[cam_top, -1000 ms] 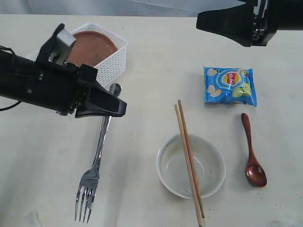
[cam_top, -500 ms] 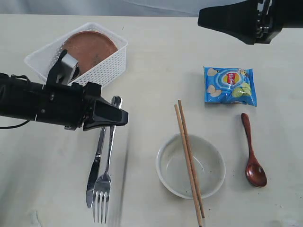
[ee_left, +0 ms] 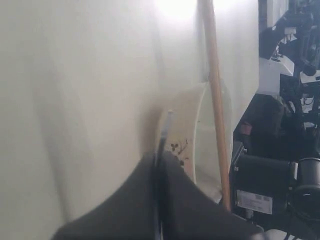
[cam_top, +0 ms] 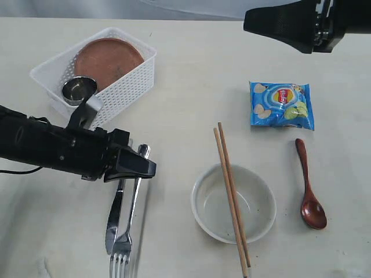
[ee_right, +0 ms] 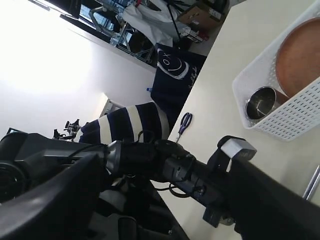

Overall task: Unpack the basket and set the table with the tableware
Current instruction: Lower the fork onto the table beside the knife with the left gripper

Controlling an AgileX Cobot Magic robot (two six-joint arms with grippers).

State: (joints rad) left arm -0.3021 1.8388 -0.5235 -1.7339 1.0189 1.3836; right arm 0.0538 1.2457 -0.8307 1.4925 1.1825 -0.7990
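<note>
My left gripper [cam_top: 149, 168] [ee_left: 159, 165] is shut on the steel fork [cam_top: 130, 220] near its handle end, low over the table [cam_top: 191, 75]. The fork hangs right beside the steel knife [cam_top: 114, 220], which lies flat. The white basket [cam_top: 136, 81] at the back left holds the reddish-brown plate [cam_top: 110, 58] and the small steel cup [cam_top: 78, 90]. Wooden chopsticks [cam_top: 231, 191] lie across the pale bowl [cam_top: 255, 202]; the wooden spoon [cam_top: 308, 191] lies to its right. My right gripper [cam_top: 255, 23] [ee_right: 167, 165] hovers open and empty at the back right.
A blue chips bag [cam_top: 282, 104] lies behind the spoon. The fork's tines run off the front edge of the exterior view. In the left wrist view the bowl [ee_left: 187, 130] and a chopstick [ee_left: 215, 100] show just past the fingers.
My left gripper has carried the fork toward the front and lowered it alongside the knife. The cup in the basket is uncovered now. The right arm has barely moved.
</note>
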